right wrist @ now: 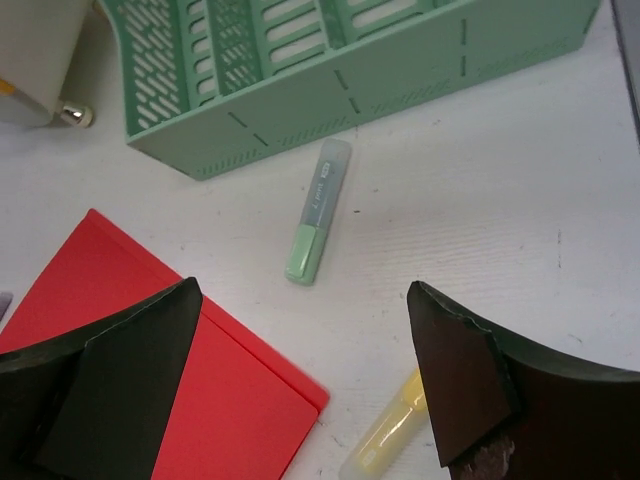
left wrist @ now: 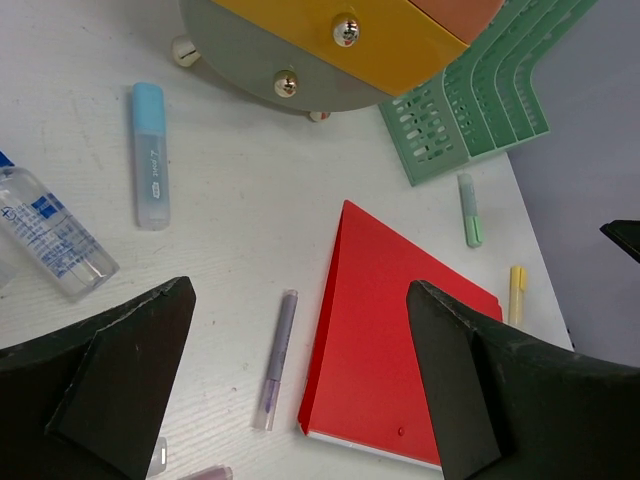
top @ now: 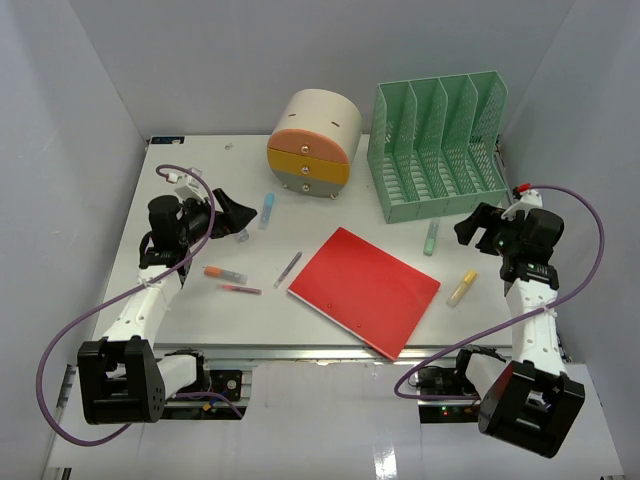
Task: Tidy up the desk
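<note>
**Left gripper** [left wrist: 300, 290]. The jaws stand wide apart with nothing between them, raised above the desk [top: 200, 300]. In the wrist view a purple pen [left wrist: 276, 360] lies on the white surface below the gap, nearer the finger seen at left. The red folder [left wrist: 400, 330] lies flat just beside the pen and runs under the finger seen at right. Ahead of the jaws, on the side of the left-hand finger, are a clear bottle [left wrist: 55, 235] with a blue label and a blue-capped highlighter [left wrist: 150, 155], apart from each other. Farther ahead stands a round drawer unit [left wrist: 330, 50] on small feet, with metal knobs on its grey and yellow fronts. Behind the jaws, toward the arm's base, an orange marker [top: 225, 272] and a thin pink pen [top: 240, 289] lie near each other.

**Right gripper** [right wrist: 300, 290]. The jaws are likewise spread and hold nothing. A green highlighter [right wrist: 318, 210] lies on the surface just ahead of the gap. A yellow highlighter [right wrist: 385, 435] lies beside the finger seen at right, and a corner of the folder reaches under the other finger. Beyond the green highlighter stands the green slotted file rack [right wrist: 330, 60], upright.

**Desk.** It lies beneath both sets of jaws and bears every item named. Its metal rail runs behind them, at the arm bases.
</note>
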Robot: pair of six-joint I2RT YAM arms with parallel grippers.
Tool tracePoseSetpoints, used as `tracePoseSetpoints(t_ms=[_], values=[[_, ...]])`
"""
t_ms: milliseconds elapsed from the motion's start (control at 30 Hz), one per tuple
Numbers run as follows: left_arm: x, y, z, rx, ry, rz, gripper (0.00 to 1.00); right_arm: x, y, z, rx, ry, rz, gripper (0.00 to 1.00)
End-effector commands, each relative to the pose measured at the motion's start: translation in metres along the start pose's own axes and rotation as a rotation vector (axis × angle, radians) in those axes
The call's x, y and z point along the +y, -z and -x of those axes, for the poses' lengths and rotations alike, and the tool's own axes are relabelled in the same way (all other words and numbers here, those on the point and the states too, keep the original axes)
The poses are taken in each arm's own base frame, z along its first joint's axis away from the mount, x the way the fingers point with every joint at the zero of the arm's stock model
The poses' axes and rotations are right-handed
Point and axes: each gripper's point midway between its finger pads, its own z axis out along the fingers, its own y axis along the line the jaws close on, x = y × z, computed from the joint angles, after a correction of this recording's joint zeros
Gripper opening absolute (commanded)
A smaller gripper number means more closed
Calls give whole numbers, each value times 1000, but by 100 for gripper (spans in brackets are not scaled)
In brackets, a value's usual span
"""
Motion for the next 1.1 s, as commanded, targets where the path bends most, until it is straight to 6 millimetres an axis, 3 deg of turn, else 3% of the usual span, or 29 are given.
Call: tracePoseSetpoints(t_ms=[0,67,133,267,400,500,633,700,800,933,1067], values=[[-32,5,17,-45,4,-120,98,62,19,8,-64,297,395,90],[-40,5,15,-38,40,-166,98,107,42,-3,-90,460,701,90],[-41,2,16,-19,74,-172,98,117,43,-7,-60,521,741,90],[-50,-11,16,35,127,-188,98,120,40,-24,18,538,808,90],[-81,-44,21,94,118,-183,98,123,41,-34,40,478,876,90],[-90,-63,28,115,151,-171,96,121,46,-35,13,483,879,90],[-90,-90,39,106,210,-140,93,121,57,-37,-25,478,904,92],[-99,-103,50,89,238,-151,90,120,59,-35,-42,484,893,93],[-96,-135,47,107,284,-126,86,119,60,-32,-57,491,883,96],[-96,-158,53,96,323,-105,81,117,60,-32,-59,490,870,98],[-88,-183,56,93,371,-78,66,116,60,-31,-60,490,864,99]])
